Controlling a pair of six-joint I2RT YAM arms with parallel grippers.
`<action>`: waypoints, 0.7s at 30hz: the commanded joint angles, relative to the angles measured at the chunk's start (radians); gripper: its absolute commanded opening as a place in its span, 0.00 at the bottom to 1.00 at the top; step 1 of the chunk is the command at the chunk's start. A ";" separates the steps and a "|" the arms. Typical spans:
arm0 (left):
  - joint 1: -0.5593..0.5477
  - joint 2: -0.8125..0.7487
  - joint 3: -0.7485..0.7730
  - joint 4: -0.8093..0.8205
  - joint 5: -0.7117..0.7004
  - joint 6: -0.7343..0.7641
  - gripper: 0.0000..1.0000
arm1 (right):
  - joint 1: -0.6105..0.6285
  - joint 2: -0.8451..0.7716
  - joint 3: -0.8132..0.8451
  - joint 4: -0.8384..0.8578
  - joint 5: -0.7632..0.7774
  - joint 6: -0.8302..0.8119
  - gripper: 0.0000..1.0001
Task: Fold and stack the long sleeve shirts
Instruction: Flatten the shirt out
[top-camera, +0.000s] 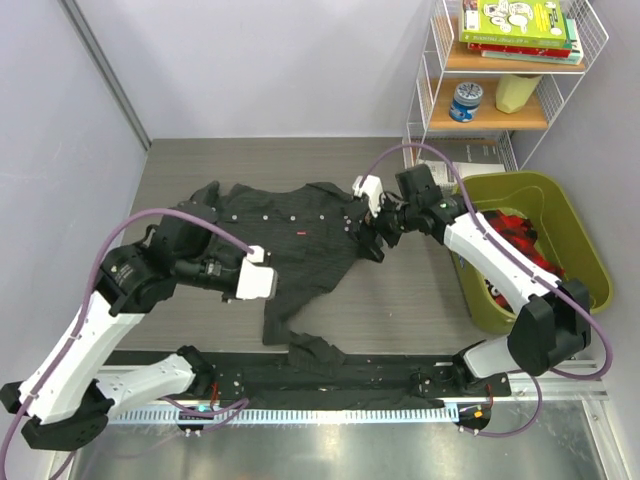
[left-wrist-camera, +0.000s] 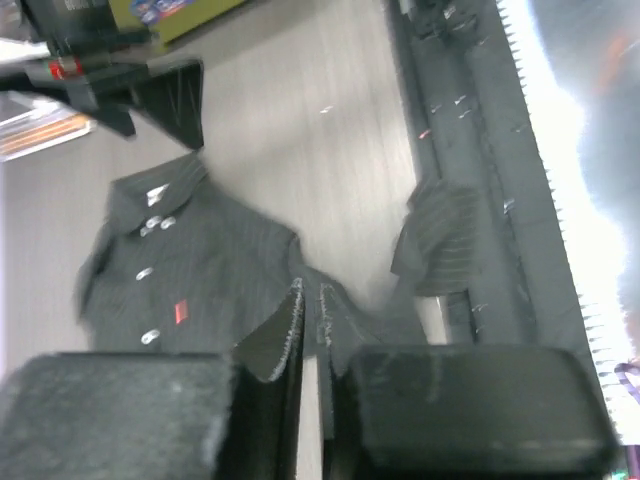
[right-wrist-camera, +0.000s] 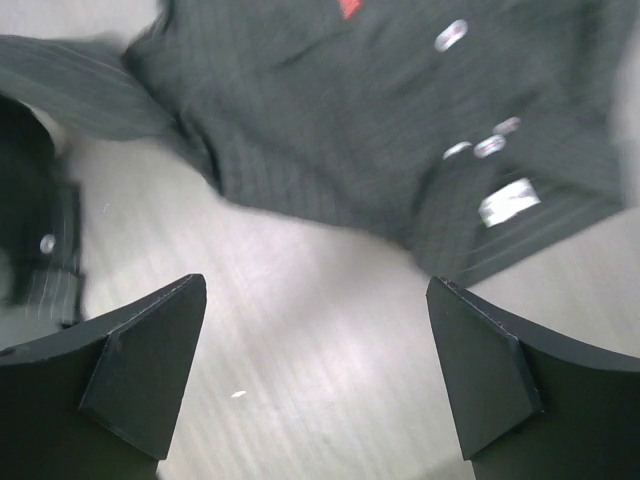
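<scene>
Shirt spread on table, right gripper over bare table beside collar, jaws wide apart, left gripper above shirt's lower edge, jaws almost together, nothing between.

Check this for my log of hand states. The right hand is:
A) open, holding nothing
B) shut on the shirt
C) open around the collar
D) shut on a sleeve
A: in the right wrist view the right hand gapes wide with only table in the gap, and the shirt lies beyond it.
</scene>
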 joint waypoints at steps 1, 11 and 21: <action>-0.026 0.018 -0.105 0.125 -0.024 -0.204 0.03 | 0.052 -0.038 -0.115 0.043 -0.088 0.040 0.97; 0.265 0.042 -0.286 0.224 0.088 -0.326 0.40 | 0.283 -0.044 -0.284 0.261 0.102 0.009 0.89; 0.914 0.291 -0.215 0.138 0.316 -0.343 0.66 | 0.546 0.164 -0.296 0.473 0.415 -0.131 0.97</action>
